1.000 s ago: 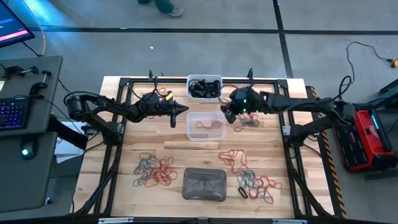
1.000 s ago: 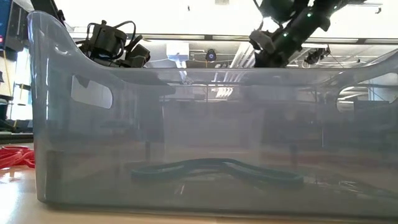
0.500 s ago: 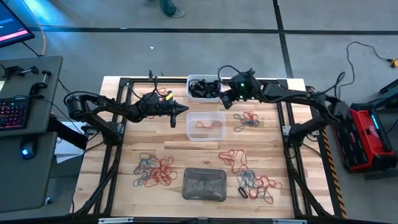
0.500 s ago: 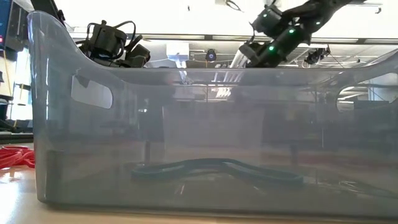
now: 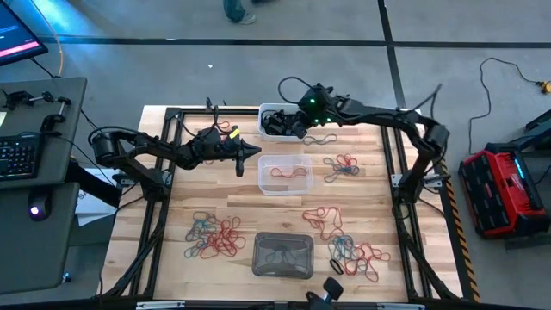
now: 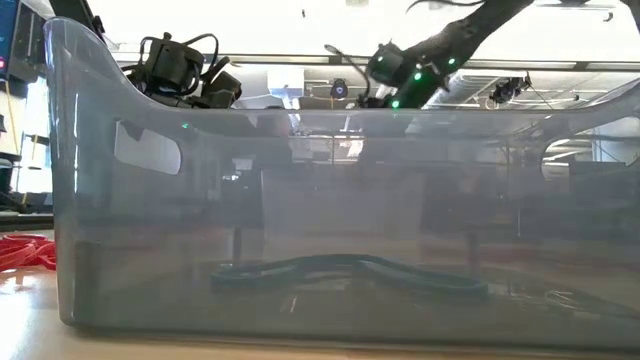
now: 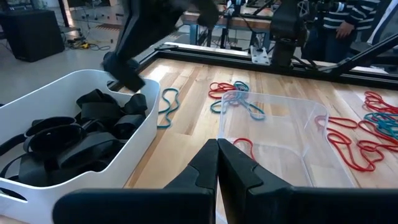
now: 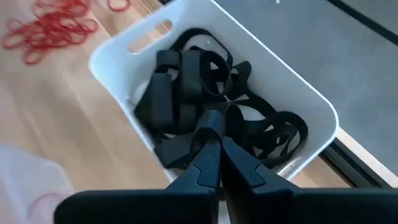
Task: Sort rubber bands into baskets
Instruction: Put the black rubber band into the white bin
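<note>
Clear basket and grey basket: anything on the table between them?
High view: mostly bare wood between the clear basket and the grey basket. The nearest loose bands, a red cluster, lie off to the right arm's side.

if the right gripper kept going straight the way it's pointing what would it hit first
Most likely the black rubber bands heaped in the white basket. The right gripper, shut, points down into that basket; whether it already holds a black band, and how far off the heap lies, is unclear.

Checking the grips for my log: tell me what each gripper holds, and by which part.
Left gripper: shut, nothing held. Right gripper: shut above the black bands in the white basket; whether its tips pinch one cannot be told.
</note>
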Robot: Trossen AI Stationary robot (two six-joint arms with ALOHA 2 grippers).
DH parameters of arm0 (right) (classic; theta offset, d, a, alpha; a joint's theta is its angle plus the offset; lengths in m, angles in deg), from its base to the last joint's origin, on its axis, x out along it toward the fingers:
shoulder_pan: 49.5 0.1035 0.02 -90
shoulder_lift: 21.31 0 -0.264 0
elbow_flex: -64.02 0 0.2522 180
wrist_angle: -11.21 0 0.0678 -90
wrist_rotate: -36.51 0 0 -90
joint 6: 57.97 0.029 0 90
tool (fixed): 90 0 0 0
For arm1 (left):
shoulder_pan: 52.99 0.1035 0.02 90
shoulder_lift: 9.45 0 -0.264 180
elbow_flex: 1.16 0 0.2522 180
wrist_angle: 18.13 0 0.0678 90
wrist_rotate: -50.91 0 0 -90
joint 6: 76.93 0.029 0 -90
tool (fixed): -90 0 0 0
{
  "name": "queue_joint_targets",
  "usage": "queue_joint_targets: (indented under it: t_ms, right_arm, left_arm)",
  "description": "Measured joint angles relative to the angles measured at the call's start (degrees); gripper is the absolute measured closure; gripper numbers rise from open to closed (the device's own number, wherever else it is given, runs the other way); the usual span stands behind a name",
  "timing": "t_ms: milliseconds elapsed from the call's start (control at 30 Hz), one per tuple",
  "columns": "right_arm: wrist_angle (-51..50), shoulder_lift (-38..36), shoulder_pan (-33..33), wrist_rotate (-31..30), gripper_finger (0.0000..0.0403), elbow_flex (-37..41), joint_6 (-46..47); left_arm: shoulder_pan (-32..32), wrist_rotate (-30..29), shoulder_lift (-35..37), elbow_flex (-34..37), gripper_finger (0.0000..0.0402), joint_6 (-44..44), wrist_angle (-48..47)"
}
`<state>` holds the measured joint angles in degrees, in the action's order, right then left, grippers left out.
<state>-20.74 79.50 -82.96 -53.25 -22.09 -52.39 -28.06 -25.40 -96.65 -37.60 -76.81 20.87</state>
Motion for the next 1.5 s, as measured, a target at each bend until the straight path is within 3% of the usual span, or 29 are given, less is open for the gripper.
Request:
queue_joint_targets:
  t_ms: [267,600,700,800,1033,1233,1500]
  right_arm:
    - [-2.3,5.0,0.0,-6.5,0.0389,-4.0,-3.8]
    - [-2.8,3.6,1.4,-7.3,0.0283,-4.1,-7.2]
    - [-5.6,1.1,3.2,-7.2,0.0273,-4.1,-7.8]
    - [-8.7,-1.5,5.6,-7.3,0.0292,-4.1,-8.5]
    - [-11.1,-6.1,13.1,-9.2,0.0395,-2.0,-8.6]
    - [-8.9,-11.7,19.1,-11.9,0.0397,7.2,-2.1]
    - [-7.7,-22.8,30.5,-15.1,0.0402,19.6,13.7]
  left_arm:
    - [0.0,0.0,0.0,0.0,0.0401,0.1,-0.1]
    - [0.0,0.0,0.0,0.0,0.0401,0.4,-0.1]
    - [0.0,0.0,0.0,0.0,0.0402,0.5,-0.2]
    - [0.0,0.0,0.0,0.0,0.0402,0.6,-0.2]
    - [0.0,0.0,0.0,0.0,0.0401,1.2,-0.3]
    - [0.0,0.0,0.0,0.0,0.0402,1.2,-0.3]
    - [0.0,0.0,0.0,0.0,0.0401,1.2,-0.3]
